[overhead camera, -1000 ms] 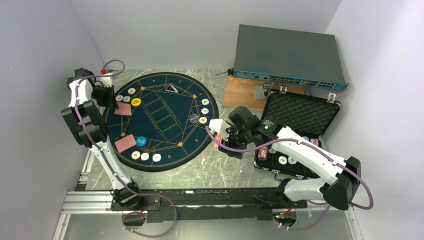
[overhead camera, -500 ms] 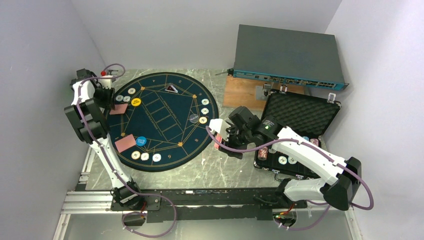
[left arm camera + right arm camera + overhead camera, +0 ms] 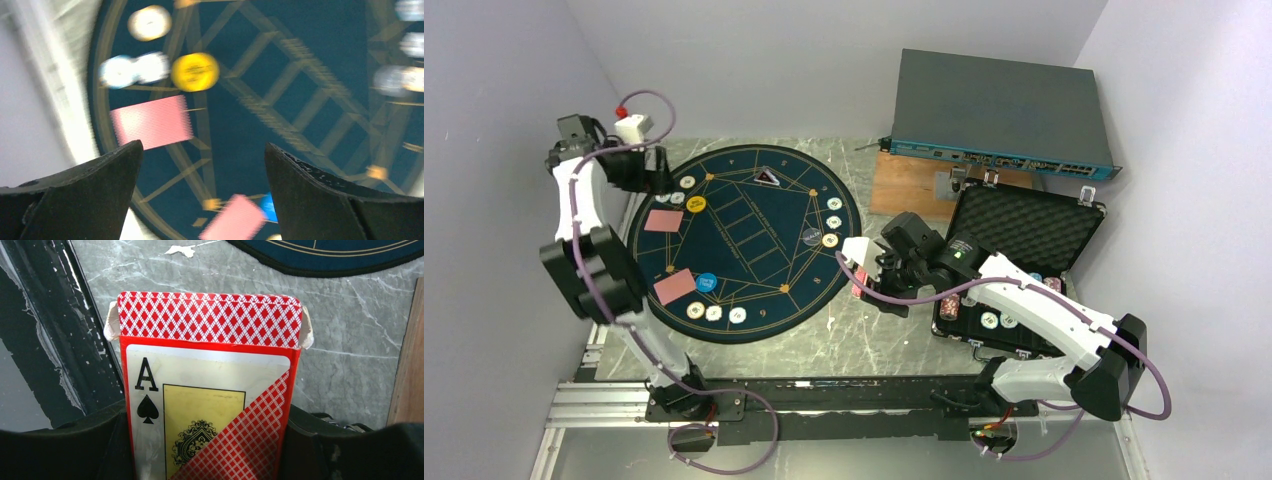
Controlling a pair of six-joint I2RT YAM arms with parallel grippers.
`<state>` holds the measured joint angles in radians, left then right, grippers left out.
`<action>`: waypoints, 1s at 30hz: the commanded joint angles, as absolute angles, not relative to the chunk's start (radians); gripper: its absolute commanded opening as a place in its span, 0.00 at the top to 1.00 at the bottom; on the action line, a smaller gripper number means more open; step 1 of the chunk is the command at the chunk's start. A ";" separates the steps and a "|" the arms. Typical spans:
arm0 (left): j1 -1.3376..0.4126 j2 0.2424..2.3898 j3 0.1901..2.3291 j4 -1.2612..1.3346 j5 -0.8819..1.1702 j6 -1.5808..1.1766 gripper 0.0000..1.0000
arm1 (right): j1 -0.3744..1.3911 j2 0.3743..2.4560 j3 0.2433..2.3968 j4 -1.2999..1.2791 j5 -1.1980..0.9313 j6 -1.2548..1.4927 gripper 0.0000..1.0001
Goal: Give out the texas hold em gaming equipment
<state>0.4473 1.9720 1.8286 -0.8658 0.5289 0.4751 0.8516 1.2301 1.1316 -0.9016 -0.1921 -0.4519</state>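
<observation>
Marble surface noted under navy mat. Dealt card lies at mat's nine o'clock, near left end effector, jaws apart. Card deck is clamped by right end effector; slippage from the low grip is judged possible.

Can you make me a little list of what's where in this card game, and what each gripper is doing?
left gripper: open, empty, above the far-left edge of the mat
right gripper: shut on the card box, over the table beside the mat
far card: red back up, flat on the mat's left side
near card: same, closer to the arms
yellow disc: beside the far card
blue disc: beside the near card
case: open, chips inside
</observation>
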 commanded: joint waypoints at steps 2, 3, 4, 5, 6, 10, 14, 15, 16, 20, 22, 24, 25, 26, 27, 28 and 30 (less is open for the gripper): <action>0.200 1.636 1.457 -0.854 1.051 0.228 0.05 | 0.848 1.205 1.162 -0.823 -0.221 -0.444 1.00; 0.132 1.582 1.352 -0.769 1.094 0.128 0.05 | 0.848 1.206 1.163 -0.818 -0.223 -0.441 1.00; 0.060 1.517 1.252 -0.599 1.120 -0.029 0.05 | 0.848 1.206 1.159 -0.808 -0.225 -0.438 1.00; -0.024 1.470 1.145 -0.450 1.147 -0.168 0.05 | 0.849 1.207 1.155 -0.804 -0.226 -0.437 1.00; -0.095 1.429 1.056 -0.287 1.163 -0.313 0.05 | 0.850 1.207 1.153 -0.800 -0.226 -0.437 1.00; -0.338 1.367 0.906 0.081 1.156 -0.609 0.04 | 0.850 1.210 1.161 -0.815 -0.230 -0.446 1.00; -0.423 1.379 0.931 0.067 1.158 -0.602 0.03 | 0.850 1.214 1.165 -0.818 -0.229 -0.447 1.00; -0.433 1.384 0.932 0.077 1.171 -0.609 0.03 | 0.850 1.216 1.168 -0.818 -0.227 -0.448 1.00; -0.440 1.388 0.930 0.082 1.180 -0.615 0.03 | 0.850 1.217 1.170 -0.819 -0.227 -0.449 1.00; -0.473 1.403 0.932 0.097 1.183 -0.631 0.04 | 0.851 1.226 1.182 -0.827 -0.227 -0.454 1.00; -0.492 1.412 0.947 0.092 1.181 -0.625 0.04 | 0.851 1.233 1.190 -0.834 -0.231 -0.455 1.00; -0.511 1.419 0.968 0.053 1.168 -0.594 0.04 | 0.851 1.240 1.197 -0.839 -0.233 -0.456 1.00; -0.520 1.424 0.978 0.037 1.164 -0.580 0.05 | 0.851 1.241 1.199 -0.840 -0.234 -0.457 1.00; -0.527 1.429 0.987 0.015 1.157 -0.564 0.05 | 0.852 1.243 1.201 -0.841 -0.236 -0.457 1.00; -0.533 1.434 0.993 0.003 1.151 -0.553 0.06 | 0.852 1.244 1.202 -0.841 -0.238 -0.456 1.00; -0.538 1.439 0.993 0.004 1.151 -0.552 0.08 | 0.853 1.245 1.204 -0.841 -0.238 -0.454 1.00; -0.546 1.449 1.001 -0.050 1.121 -0.526 0.11 | 0.853 1.246 1.208 -0.839 -0.239 -0.451 1.00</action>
